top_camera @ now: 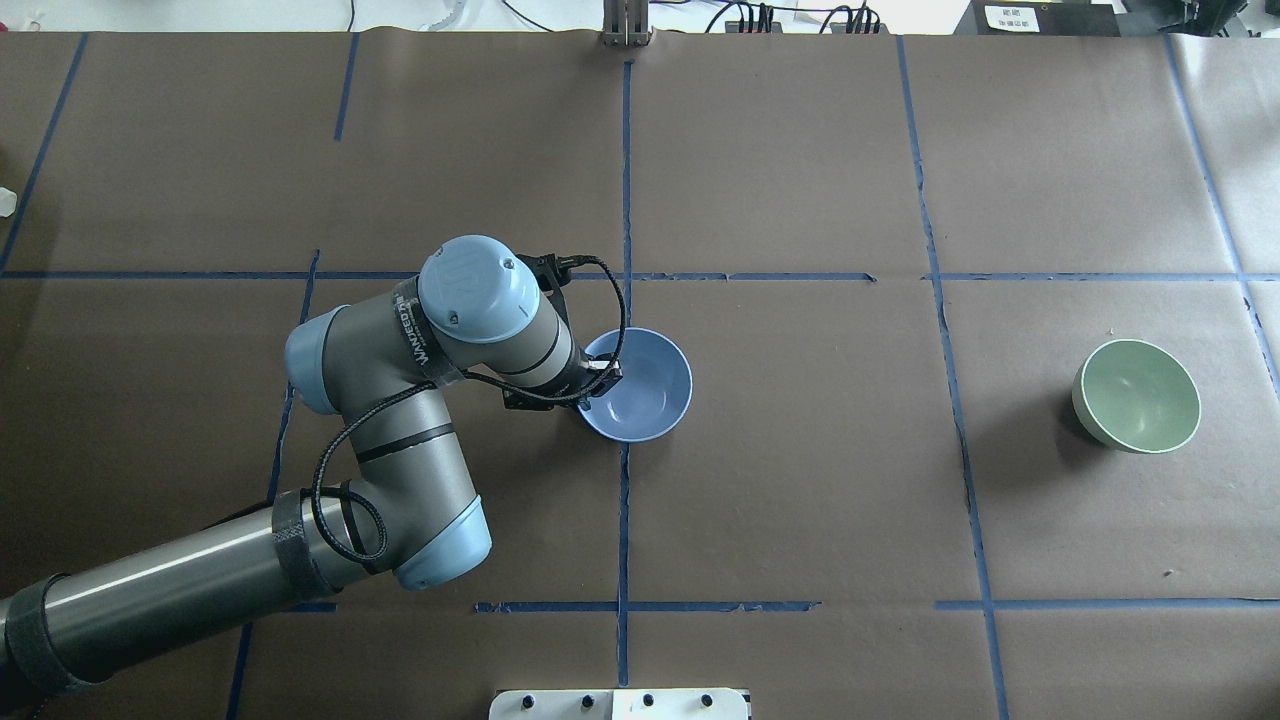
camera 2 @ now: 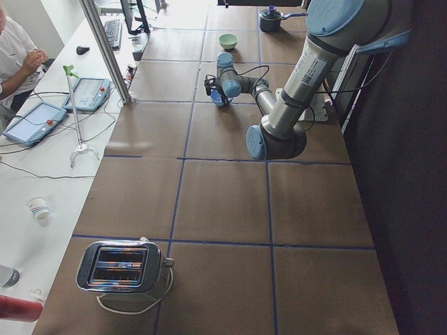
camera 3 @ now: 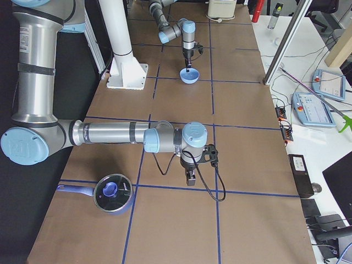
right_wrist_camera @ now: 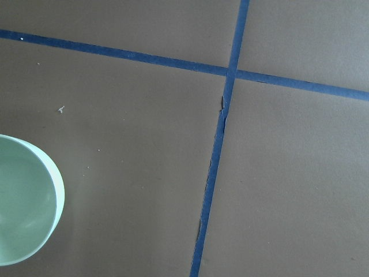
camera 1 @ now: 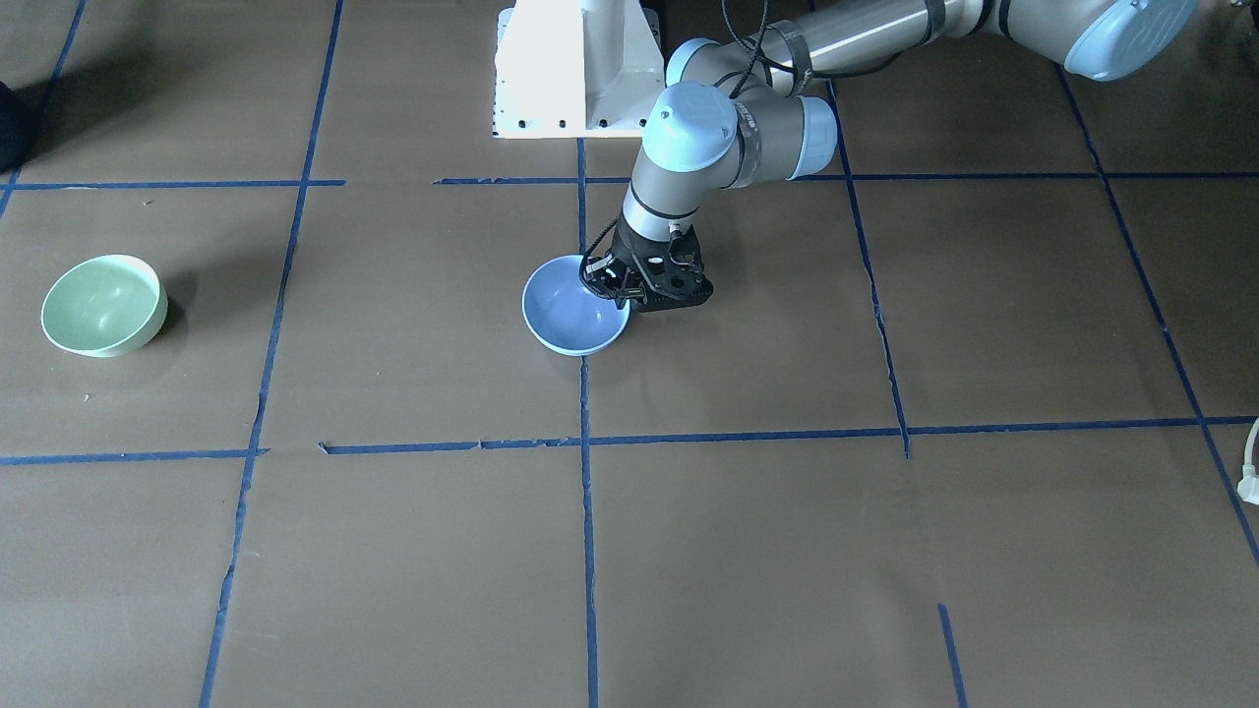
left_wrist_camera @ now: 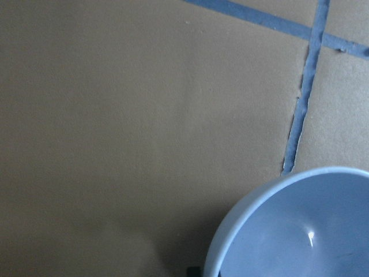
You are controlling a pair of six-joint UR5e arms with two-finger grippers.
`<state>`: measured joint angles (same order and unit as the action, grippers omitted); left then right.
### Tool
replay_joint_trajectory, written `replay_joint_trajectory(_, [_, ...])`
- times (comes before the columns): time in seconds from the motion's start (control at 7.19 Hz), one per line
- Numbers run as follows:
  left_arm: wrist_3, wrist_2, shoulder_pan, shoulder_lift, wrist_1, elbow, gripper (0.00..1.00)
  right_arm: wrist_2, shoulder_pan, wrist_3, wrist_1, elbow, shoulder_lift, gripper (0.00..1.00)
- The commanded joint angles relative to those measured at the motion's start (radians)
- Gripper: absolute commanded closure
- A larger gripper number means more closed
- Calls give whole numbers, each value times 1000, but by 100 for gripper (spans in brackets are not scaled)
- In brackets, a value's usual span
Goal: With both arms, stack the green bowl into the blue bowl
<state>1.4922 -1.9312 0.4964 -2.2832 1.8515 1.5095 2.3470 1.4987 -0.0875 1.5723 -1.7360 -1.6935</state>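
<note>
The blue bowl [camera 1: 570, 320] sits upright at the table's middle, on a blue tape line; it also shows in the overhead view [top_camera: 648, 385] and the left wrist view [left_wrist_camera: 300, 231]. My left gripper [camera 1: 622, 290] points down at the bowl's rim on the robot's left side, and its jaws look closed on that rim. The green bowl [camera 1: 103, 305] stands alone, upright, far to the robot's right [top_camera: 1136, 396], and its edge shows in the right wrist view [right_wrist_camera: 23, 202]. My right gripper [camera 3: 189, 179] hangs well above bare table and shows only in the exterior right view, so I cannot tell whether it is open or shut.
The white pedestal base [camera 1: 575, 69] stands at the table's robot side. A blue-lidded pot [camera 3: 113, 193] lies near the right arm's end of the table. A toaster [camera 2: 122, 269] stands at the far left end. Blue tape lines grid the brown table.
</note>
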Motion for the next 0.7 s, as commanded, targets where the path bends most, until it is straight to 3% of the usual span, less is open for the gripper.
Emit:
replay_joint_trajectory(0.0, [-53, 1, 5, 5, -8, 12, 0, 3, 0, 3, 0, -4, 3, 0])
replay_joint_trajectory(0.14, [-82, -43, 54, 8, -32, 44, 0, 15, 0, 53, 0, -7, 41, 0])
replay_joint_trajectory(0.28, [-160, -174, 136, 14, -164, 113, 0, 15, 0, 64, 0, -10, 44, 0])
replay_joint_trajectory(0.56, [-612, -204, 303, 190, -453, 353, 0, 17, -12, 84, 0, -10, 49, 0])
